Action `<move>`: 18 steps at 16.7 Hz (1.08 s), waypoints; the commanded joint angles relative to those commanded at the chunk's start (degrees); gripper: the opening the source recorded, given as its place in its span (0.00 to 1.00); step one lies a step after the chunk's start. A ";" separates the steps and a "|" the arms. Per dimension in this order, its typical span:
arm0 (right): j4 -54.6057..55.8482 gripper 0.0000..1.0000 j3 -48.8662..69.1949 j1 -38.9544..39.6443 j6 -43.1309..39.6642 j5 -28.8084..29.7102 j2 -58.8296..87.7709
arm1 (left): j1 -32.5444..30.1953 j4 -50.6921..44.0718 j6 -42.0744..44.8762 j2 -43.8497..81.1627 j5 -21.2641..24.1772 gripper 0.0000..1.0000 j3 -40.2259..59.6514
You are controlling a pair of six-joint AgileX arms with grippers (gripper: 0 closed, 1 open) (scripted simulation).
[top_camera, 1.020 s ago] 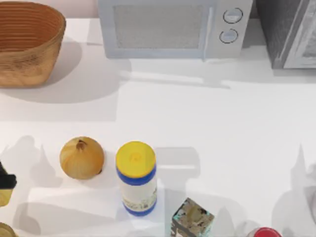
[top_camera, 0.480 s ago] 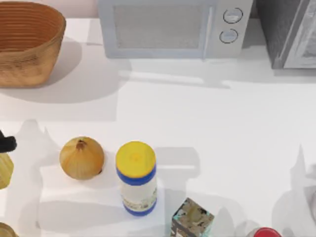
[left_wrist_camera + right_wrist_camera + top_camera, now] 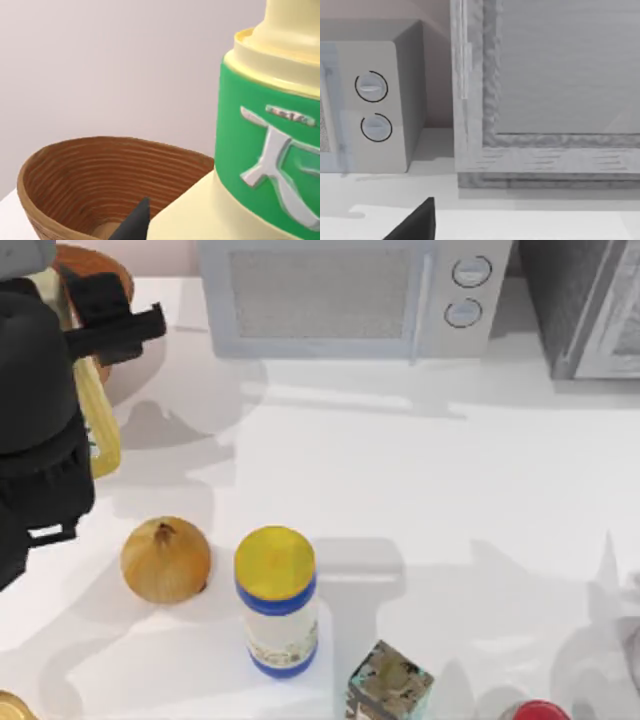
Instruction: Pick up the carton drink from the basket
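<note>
The carton drink (image 3: 97, 418) is sitting in the grip of the left pincer (image 3: 80, 360), lifted at the desk's far left corner and hanging tilted, its cream-yellow body running down past the dark arm; in the left wrist view the green band and pale neck of the carton drink (image 3: 270, 150) are looming right beside the camera, with one dark fingertip (image 3: 134, 225) poking up at its base. Just behind and under the pincer, the round wicker basket (image 3: 95, 265) is peeking out from behind the arm, and its ribbed brown inside (image 3: 105, 185) is lying open below the carton. Toward the near edge from the pincer, an onion (image 3: 165, 559) is resting on the white desk (image 3: 450, 490), with a yellow-lidded, blue-banded jar (image 3: 276, 600) just beside it and a small patterned box (image 3: 389, 682) further along. Across from the pincer, a microwave (image 3: 350, 295) is standing at the back. The right pincer's dark tip (image 3: 417, 225) is showing near the microwave's dials (image 3: 372, 107); whether it is wide or narrow I cannot tell.
</note>
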 joint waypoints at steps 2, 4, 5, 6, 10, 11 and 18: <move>0.00 1.00 0.00 0.00 0.00 0.00 0.00 | -6.06 3.13 -1.15 11.33 -9.00 0.00 7.20; 0.00 1.00 0.00 0.00 0.00 0.00 0.00 | -11.79 6.04 -2.26 22.14 -17.45 0.00 13.94; 0.00 1.00 0.00 0.00 0.00 0.00 0.00 | -14.47 7.37 -2.80 27.22 -21.38 0.00 17.07; 0.00 1.00 0.00 0.00 0.00 0.00 0.00 | -16.99 8.60 -3.32 32.01 -25.09 0.00 19.99; 0.00 1.00 0.00 0.00 0.00 0.00 0.00 | -25.01 12.36 -5.10 47.45 -36.89 0.00 29.12; 0.00 1.00 0.00 0.00 0.00 0.00 0.00 | -26.40 12.98 -5.43 50.13 -38.93 0.00 30.67; 0.00 1.00 0.00 0.00 0.00 0.00 0.00 | -29.01 14.14 -6.08 55.06 -42.79 0.00 33.58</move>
